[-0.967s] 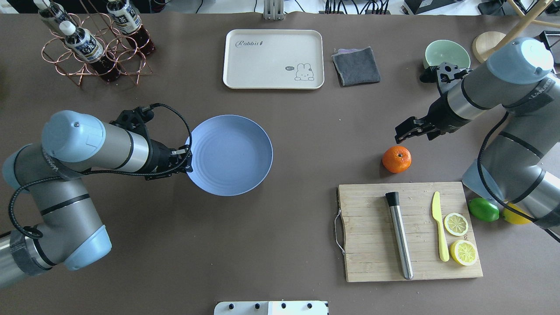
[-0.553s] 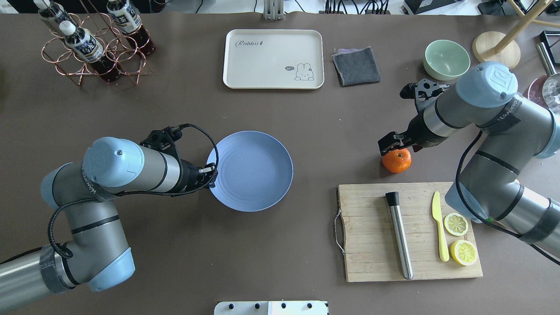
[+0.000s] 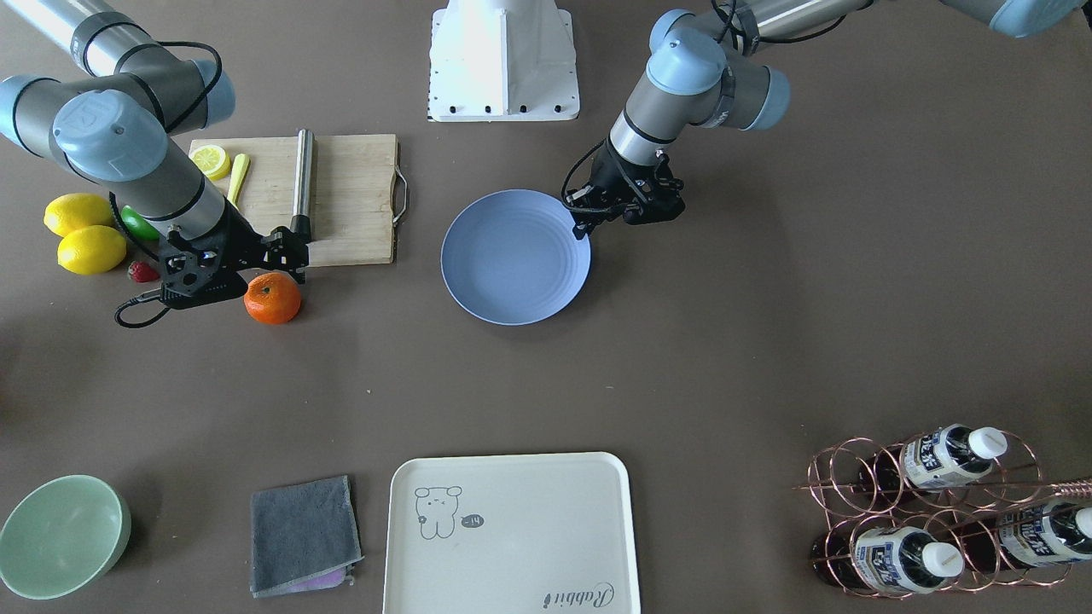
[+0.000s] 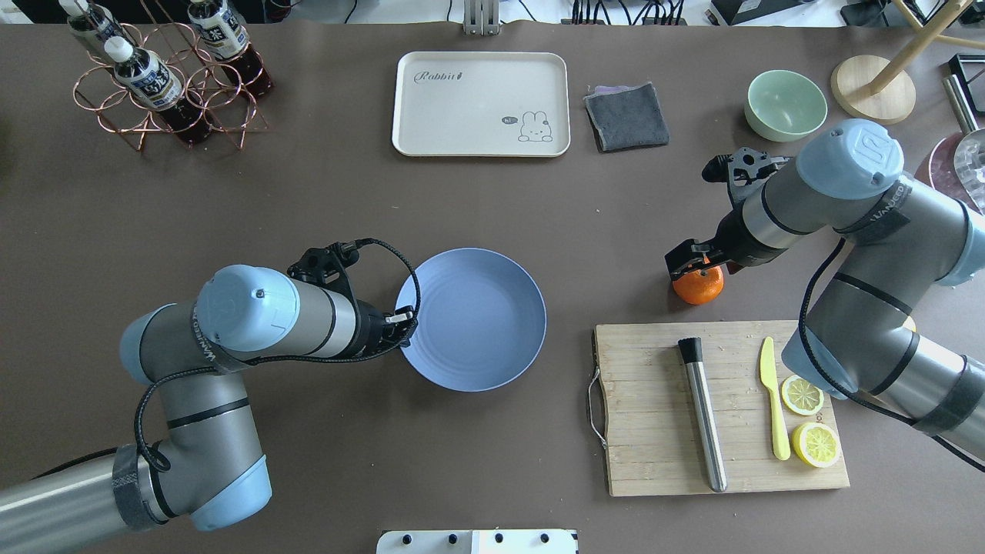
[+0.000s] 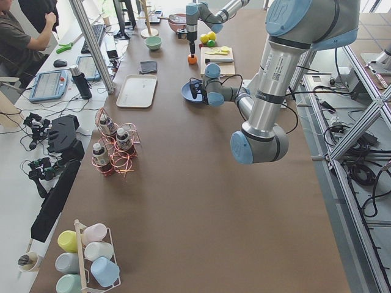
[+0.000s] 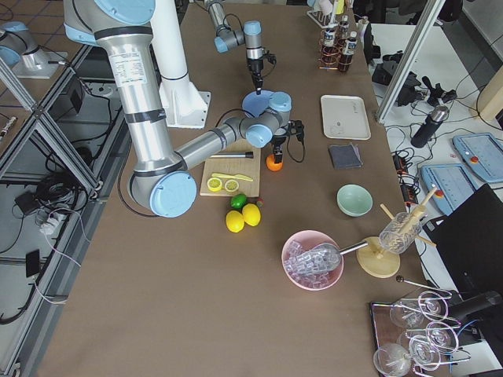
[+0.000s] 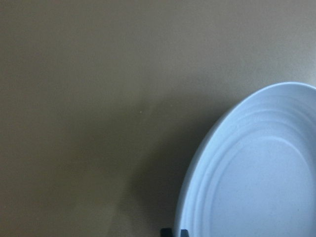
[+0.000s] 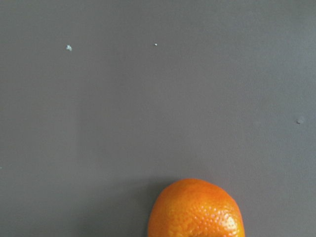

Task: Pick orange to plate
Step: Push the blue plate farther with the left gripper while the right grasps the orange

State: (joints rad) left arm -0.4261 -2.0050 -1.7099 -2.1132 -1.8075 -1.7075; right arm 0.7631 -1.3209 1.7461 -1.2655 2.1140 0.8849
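The orange [image 4: 700, 288] rests on the brown table just beyond the cutting board, and fills the bottom edge of the right wrist view [image 8: 196, 210]. My right gripper [image 4: 696, 263] hangs directly over it, open, its fingers straddling the fruit's top [image 3: 273, 256]. The pale blue plate [image 4: 481, 323] lies at mid-table [image 3: 512, 256]. My left gripper [image 4: 405, 319] is shut on its left rim, also seen in the front view [image 3: 580, 220]. The left wrist view shows that rim close up [image 7: 197, 187].
The wooden cutting board [image 4: 654, 462] carries a steel rod [image 4: 704, 415], a yellow knife [image 4: 773, 400] and lemon halves [image 4: 803, 394]. The cream tray [image 4: 481, 104], grey cloth [image 4: 627, 115], green bowl [image 4: 785, 104] and bottle rack [image 4: 161, 77] stand at the far side. Whole lemons [image 3: 81, 230] lie by the board.
My left arm has dragged the plate rightward and nearer the robot. My right gripper has swung left and come down over the orange, which has not moved.
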